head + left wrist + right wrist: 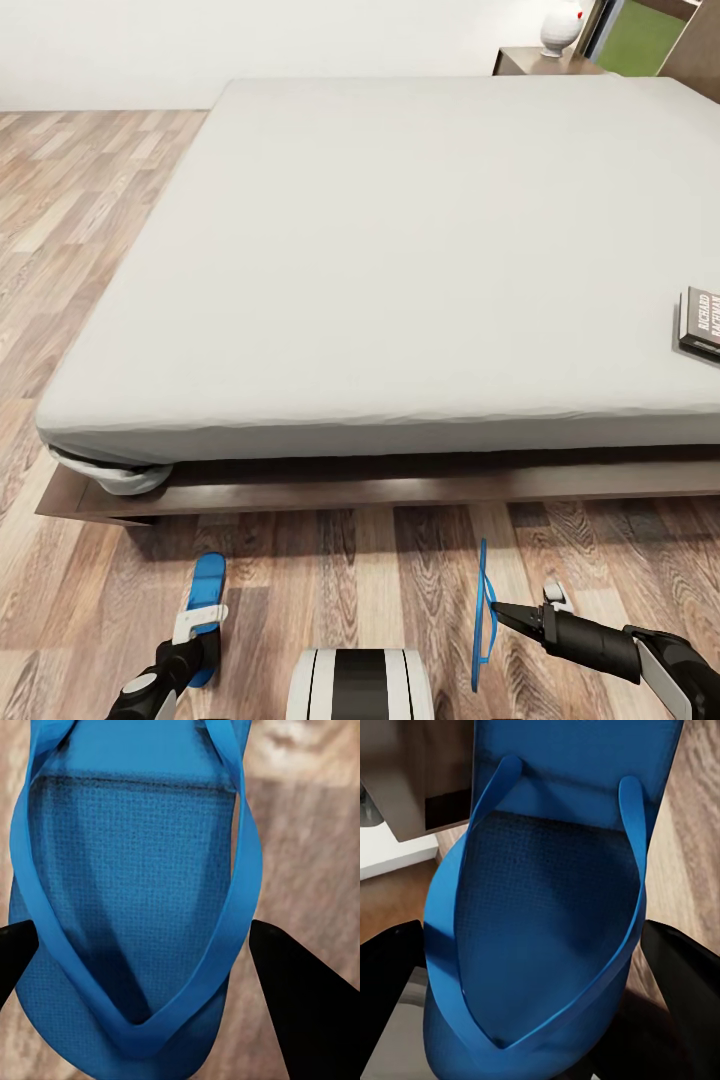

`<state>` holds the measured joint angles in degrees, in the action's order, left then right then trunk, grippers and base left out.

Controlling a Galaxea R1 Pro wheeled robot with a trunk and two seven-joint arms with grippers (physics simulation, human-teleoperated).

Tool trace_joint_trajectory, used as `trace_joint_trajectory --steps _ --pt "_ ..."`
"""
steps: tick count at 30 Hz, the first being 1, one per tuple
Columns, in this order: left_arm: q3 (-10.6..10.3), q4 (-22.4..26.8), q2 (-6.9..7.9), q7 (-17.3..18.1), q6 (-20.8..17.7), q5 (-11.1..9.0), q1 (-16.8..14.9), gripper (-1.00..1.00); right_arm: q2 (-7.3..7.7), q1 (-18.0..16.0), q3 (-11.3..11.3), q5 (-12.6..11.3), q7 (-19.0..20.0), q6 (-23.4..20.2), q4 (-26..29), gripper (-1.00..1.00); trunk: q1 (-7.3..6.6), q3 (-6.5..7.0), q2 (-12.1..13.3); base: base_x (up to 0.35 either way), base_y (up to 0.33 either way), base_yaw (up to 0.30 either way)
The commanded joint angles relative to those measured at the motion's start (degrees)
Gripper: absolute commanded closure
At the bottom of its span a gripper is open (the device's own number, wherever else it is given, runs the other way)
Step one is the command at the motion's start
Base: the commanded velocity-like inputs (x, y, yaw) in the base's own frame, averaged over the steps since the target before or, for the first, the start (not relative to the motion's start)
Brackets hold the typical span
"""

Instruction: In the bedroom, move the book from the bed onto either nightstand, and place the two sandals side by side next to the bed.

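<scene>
The bed (400, 260) with its light-grey mattress took most of the head view, and its dark wood frame ran across the picture above the two arms. The book (700, 322) lay flat on the mattress at about 3 o'clock in that view, near the right edge of the bed and cut by the picture's border. A nightstand (545, 62) stood beyond the bed at about 1 o'clock, with a white vase (560, 28) on top of it.

Over the wood-plank floor (330, 590) in front of the bed, the left gripper (197, 625) was at about 7 o'clock. Its fingers held the left sandal (207, 590) from either side, raised off the floor. The right gripper (512, 618) was at about 5 o'clock and was closed on the right sandal (483, 625), which stood on its edge, its strap turned toward the gripper. The two sandals were well apart.
</scene>
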<state>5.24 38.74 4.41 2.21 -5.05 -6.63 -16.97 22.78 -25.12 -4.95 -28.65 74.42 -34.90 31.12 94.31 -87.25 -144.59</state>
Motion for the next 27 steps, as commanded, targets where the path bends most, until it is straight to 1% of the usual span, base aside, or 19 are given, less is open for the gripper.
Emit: trace_joint_trajectory --steps 1,2,14,27 --pt "0.1 0.1 -0.01 0.2 -0.4 -0.6 0.0 1.00 0.07 0.0 -0.3 -0.5 0.0 -0.5 0.0 1.00 -0.01 -0.03 0.0 0.000 0.000 0.000" --pt "0.1 0.1 -0.01 0.3 -0.4 -0.6 0.0 1.00 0.07 0.0 -0.3 -0.5 0.0 -0.5 0.0 1.00 -0.01 -0.03 0.0 0.000 0.000 0.000" --pt "0.2 0.1 -0.01 0.2 -0.5 -0.7 0.0 1.00 0.07 0.0 -0.3 -0.6 0.2 -0.4 0.0 1.00 0.30 -2.69 -0.2 0.000 0.000 0.000" --pt "0.1 0.1 -0.02 0.2 -0.4 -0.6 0.0 1.00 0.07 0.0 -0.3 -0.5 0.2 -0.4 0.0 1.00 0.30 -2.69 -0.2 0.000 0.000 0.000"
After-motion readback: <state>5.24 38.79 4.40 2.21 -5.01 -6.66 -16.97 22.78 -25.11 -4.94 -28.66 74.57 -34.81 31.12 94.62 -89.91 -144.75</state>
